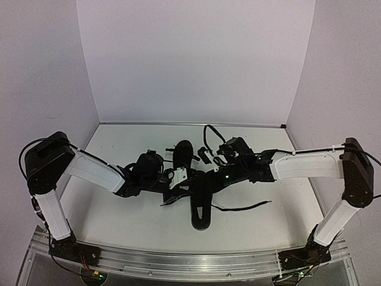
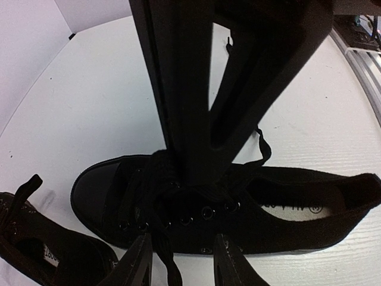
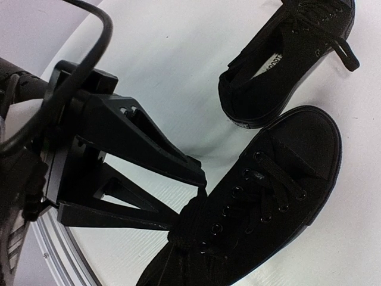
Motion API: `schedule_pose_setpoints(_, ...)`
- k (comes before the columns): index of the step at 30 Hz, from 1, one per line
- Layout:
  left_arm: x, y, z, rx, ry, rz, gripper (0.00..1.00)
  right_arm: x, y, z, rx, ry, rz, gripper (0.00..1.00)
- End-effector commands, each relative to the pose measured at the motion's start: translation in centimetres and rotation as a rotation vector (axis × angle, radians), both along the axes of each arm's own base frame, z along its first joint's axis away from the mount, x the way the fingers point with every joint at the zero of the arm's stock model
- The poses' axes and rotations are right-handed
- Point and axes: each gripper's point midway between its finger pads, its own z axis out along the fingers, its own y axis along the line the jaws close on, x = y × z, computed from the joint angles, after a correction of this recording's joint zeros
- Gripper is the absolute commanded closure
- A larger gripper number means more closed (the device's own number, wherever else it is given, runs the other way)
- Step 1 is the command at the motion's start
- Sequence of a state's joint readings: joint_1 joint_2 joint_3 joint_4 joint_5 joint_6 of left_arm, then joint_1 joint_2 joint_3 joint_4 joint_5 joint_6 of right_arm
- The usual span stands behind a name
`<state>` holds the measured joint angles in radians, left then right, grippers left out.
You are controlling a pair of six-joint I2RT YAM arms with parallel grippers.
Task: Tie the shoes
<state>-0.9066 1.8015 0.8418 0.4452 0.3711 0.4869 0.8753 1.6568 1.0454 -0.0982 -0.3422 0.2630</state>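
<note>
R end effector (image 3: 190,202) was pressed shut, pinching the laces (image 2: 156,179) over the tongue of the near shoe (image 2: 297,223) at mid-bench (image 2: 89,89). The 2nd shoe (image 2: 41,253) sat just beside its toe. L end effector (image 2: 182,241) hung spread, a strand loose betw. its fingers (image 2: 140,262). Best approach imo: hold R's pinch taut, L grabs the free strand low. Both arms reached inward, wrists tipped down.

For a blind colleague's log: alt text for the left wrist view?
The right gripper, from above, is shut on the laces of a black shoe lying toe-left. The left gripper is open below, one lace between its fingers; a second shoe shows bottom left.
</note>
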Motion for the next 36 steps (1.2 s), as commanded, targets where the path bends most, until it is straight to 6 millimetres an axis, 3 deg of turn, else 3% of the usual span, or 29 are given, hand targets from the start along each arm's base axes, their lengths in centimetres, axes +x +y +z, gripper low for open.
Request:
schedule_pose_setpoints(1,1.2,-1.4,2.3,-0.094,-0.039,0.015,0.66,0.3,0.4,2.8,0.060,-0.049,0.015,1.00)
schedule_pose_setpoints(6,1.5,-1.6,2.7,-0.112,-0.040,0.023,0.89,0.1,0.4,2.8,0.061,-0.046,0.020,1.00)
schedule_pose_setpoints(10,1.1,-1.6,3.2,-0.125,-0.038,0.009,1.00,0.3,0.4,2.6,0.055,-0.046,0.010,0.96)
schedule_pose_setpoints(16,0.8,-1.3,3.9,-0.136,-0.044,0.006,1.00,0.9,0.5,2.2,0.048,-0.032,-0.007,0.85)
schedule_pose_setpoints(27,0.5,-1.3,4.2,-0.132,-0.047,-0.006,1.00,1.3,1.4,2.5,0.062,-0.028,0.009,0.79)
schedule_pose_setpoints(32,0.5,-1.3,4.5,-0.138,-0.052,-0.007,1.00,1.3,1.4,2.0,0.054,-0.021,0.007,0.80)
schedule_pose_setpoints(36,0.5,-1.3,4.6,-0.144,-0.057,-0.006,1.00,1.2,1.5,1.6,0.048,-0.008,0.011,0.86)
